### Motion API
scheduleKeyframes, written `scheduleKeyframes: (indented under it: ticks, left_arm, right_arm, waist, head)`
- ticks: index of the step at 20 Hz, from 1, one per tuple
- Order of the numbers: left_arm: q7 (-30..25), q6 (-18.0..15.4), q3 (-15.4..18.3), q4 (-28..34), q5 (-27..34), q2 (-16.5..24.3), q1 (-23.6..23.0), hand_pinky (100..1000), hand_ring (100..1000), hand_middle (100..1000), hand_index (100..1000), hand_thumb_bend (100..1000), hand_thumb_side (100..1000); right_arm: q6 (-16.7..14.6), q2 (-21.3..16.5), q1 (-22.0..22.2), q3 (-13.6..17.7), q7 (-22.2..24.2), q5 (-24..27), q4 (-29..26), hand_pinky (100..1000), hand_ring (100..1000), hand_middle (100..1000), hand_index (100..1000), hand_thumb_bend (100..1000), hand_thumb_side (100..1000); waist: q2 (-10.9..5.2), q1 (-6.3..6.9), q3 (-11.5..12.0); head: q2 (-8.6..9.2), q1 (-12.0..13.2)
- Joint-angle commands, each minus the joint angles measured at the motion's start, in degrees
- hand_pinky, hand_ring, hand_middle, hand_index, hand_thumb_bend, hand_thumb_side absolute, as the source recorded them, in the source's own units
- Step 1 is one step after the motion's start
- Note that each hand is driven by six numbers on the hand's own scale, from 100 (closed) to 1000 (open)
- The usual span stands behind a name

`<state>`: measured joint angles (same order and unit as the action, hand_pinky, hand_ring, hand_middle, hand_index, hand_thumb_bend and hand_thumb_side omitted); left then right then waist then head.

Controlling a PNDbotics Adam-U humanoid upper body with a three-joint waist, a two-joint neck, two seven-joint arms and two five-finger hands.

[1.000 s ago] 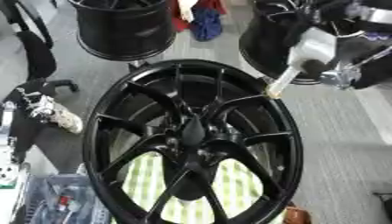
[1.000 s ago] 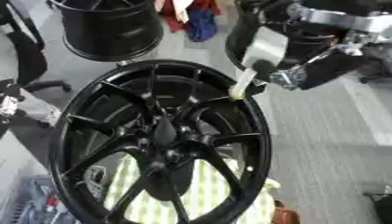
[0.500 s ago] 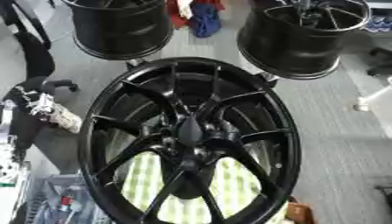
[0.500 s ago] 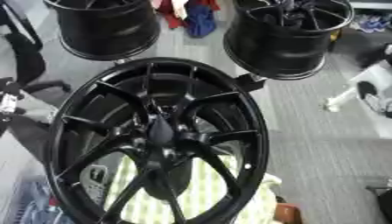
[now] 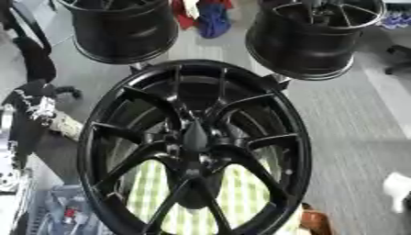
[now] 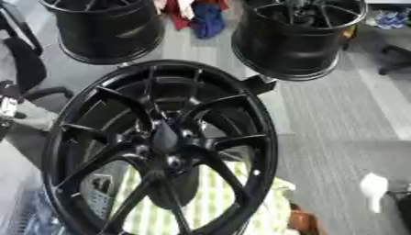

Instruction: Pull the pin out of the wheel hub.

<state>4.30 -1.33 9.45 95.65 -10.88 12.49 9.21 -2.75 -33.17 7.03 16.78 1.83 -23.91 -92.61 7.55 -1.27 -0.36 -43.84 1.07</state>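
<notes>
A large black multi-spoke wheel hub (image 5: 192, 142) stands tilted in the middle of both views, over a green-and-white checked cloth (image 5: 241, 193). No pin can be made out on its rim or at its centre. At the lower right edge, well clear of the wheel, a white elongated piece (image 6: 373, 189) shows next to a dark part of my right hand (image 6: 399, 202). How the two are joined is hidden. My left hand is at the left edge of both views.
Two more black wheels stand behind, one at the upper left (image 5: 120, 27) and one at the upper right (image 5: 313, 36). Red and blue cloth (image 5: 205, 16) lies between them. A black chair (image 6: 24, 64) and clutter line the left edge. Grey floor runs along the right.
My right arm, with the white piece, has left the wheel's upper right rim and swung out and down to the lower right edge. The wheel has stayed put.
</notes>
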Motion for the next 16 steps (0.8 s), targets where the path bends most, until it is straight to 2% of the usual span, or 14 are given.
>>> scheduleKeyframes:
  ticks: [1, 5, 7, 12, 16]
  left_arm:
    - [0.3, 0.0, 0.58, 1.29, -0.08, 0.47, 0.84, 549, 694, 697, 799, 281, 631]
    - [0.27, -0.03, 0.52, 1.3, -0.09, 0.1, 1.02, 549, 695, 697, 798, 281, 631]
    - [0.28, -0.05, 0.52, 1.32, -0.08, -0.05, 1.07, 549, 695, 697, 798, 281, 630]
    - [0.29, -0.1, 0.44, 1.38, 0.09, -0.35, 1.15, 548, 696, 697, 797, 280, 630]
    - [0.22, -0.14, 0.24, 1.29, 0.24, -0.71, 1.16, 548, 696, 697, 796, 279, 630]
  right_arm:
    - [-0.22, 0.47, -0.91, 1.66, -4.59, 1.51, 0.17, 978, 953, 1000, 1000, 290, 418]
    - [-1.59, 1.51, -2.29, 1.05, -10.31, 3.87, -0.42, 938, 917, 984, 1000, 281, 389]
    - [-2.75, 2.06, -2.93, 0.27, -11.65, 5.2, -1.28, 907, 893, 969, 1000, 212, 350]
    - [-4.59, 4.45, -4.95, -2.19, -12.6, 7.06, -4.52, 862, 826, 920, 990, 119, 288]
    - [-5.21, 7.03, -6.9, -5.16, -11.57, 9.67, -7.27, 853, 800, 903, 977, 100, 276]
  waist:
    - [-0.51, 0.05, 0.13]
    - [-0.36, 0.11, 0.42]
    - [-0.32, 0.17, 0.56]
    - [-0.33, 0.44, 0.85]
    - [-0.31, 0.58, 1.0]
  head:
    - [-0.28, -0.13]
    - [-0.28, -0.22]
    - [-0.28, -0.26]
    - [-0.28, -0.51]
    - [-0.28, -0.99]
